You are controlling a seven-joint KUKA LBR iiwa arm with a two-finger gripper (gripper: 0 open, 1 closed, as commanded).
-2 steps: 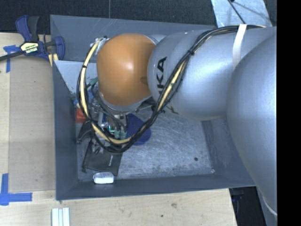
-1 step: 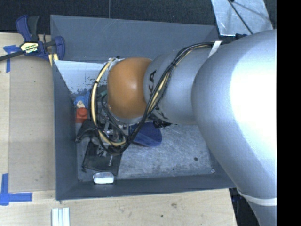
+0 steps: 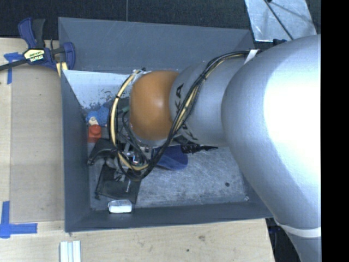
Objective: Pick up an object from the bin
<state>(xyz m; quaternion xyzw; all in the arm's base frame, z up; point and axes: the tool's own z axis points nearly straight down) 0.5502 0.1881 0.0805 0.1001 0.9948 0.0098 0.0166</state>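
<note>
My gripper (image 3: 128, 156) is low in the left part of the bin, under the arm's orange cover. Directly below it, towards the bin's front left corner, lies a flat black thing (image 3: 112, 185). A small red and orange thing (image 3: 94, 131) stands just to its left by the left wall, with a small blue piece (image 3: 92, 119) behind it. To its right a dark blue, rounded thing (image 3: 172, 160) lies on the bin floor, partly under the arm. A small white oblong thing (image 3: 120, 206) lies at the front wall.
The thick silver arm comes in from the right and hides the bin's right and back parts. Yellow and black cables loop around the cover. The bare floor shows at the front right.
</note>
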